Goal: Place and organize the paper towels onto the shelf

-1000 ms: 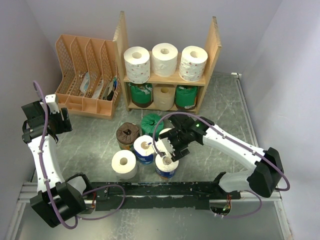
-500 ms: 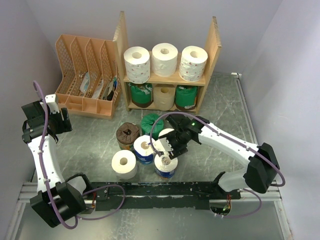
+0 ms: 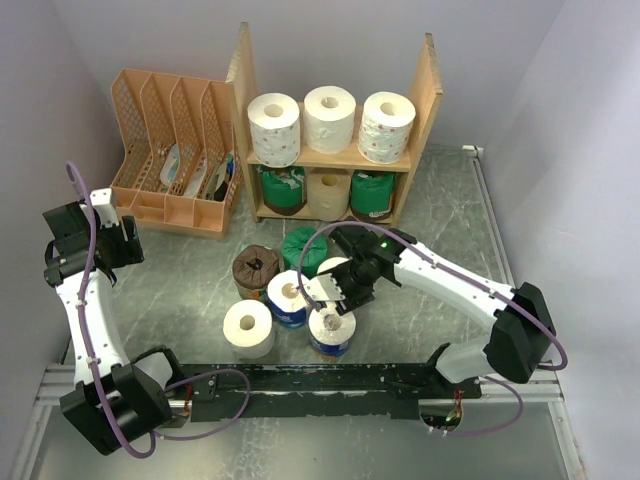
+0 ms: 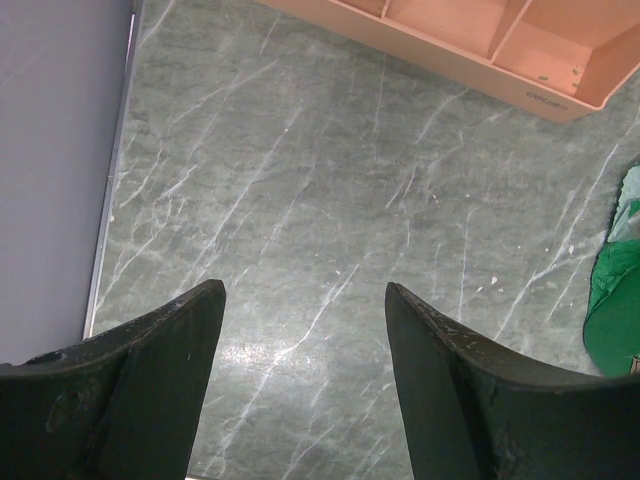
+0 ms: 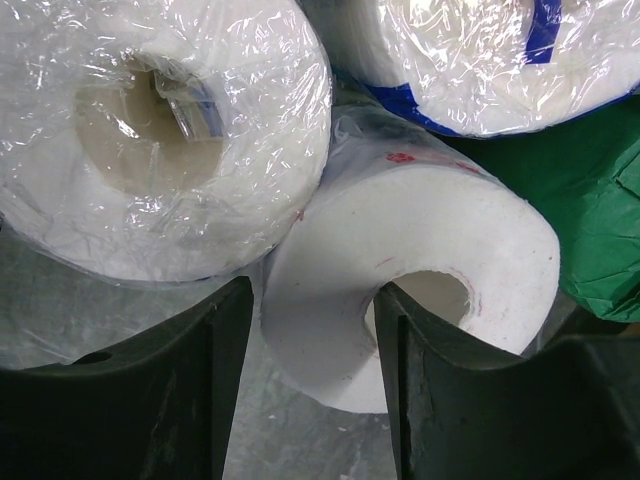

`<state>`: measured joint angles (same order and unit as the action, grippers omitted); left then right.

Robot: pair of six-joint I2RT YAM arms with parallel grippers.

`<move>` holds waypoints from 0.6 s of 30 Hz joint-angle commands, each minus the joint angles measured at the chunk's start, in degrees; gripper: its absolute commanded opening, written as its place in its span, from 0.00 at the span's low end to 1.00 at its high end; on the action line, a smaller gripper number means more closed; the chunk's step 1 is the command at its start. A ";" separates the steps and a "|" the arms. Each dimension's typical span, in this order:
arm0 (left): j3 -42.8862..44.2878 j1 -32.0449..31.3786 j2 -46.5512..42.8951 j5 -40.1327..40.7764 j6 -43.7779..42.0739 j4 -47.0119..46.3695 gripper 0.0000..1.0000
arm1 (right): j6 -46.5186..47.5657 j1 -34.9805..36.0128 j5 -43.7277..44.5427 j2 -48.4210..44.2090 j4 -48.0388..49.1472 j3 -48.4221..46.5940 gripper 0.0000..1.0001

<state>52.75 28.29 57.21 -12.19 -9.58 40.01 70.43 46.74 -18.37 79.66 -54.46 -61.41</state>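
Shelf (image 3: 432, 100) light wood; top rolls (image 3: 330, 118) white, two speckled; lower rolls (image 3: 283, 190) green and cream. Organizer (image 3: 150, 105) peach, upper left. Worktop (image 3: 430, 250) grey marbled. Fingers (image 4: 150, 380) black.

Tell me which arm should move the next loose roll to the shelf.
Right. The right claw is down among the loose rolls, straddling the wall of a white roll. The left claw hangs open over bare table beside the peach organizer, away from the cluster.
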 commanded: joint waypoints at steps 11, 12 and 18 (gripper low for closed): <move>-0.66 -0.07 -1.11 -0.96 -0.24 -2.00 0.77 | 0.66 0.29 0.75 2.52 -5.84 -3.69 0.56; -0.67 -0.08 -1.11 -0.96 -0.18 -1.96 0.77 | 0.75 0.31 0.71 2.81 -6.14 -4.00 0.55; -0.72 -0.06 -1.08 -0.83 -0.17 -1.95 0.76 | 1.60 0.28 1.33 4.60 -8.51 -6.57 0.52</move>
<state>52.73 28.29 56.99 -12.19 -9.61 40.01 71.02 46.74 -17.34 83.15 -59.53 -65.58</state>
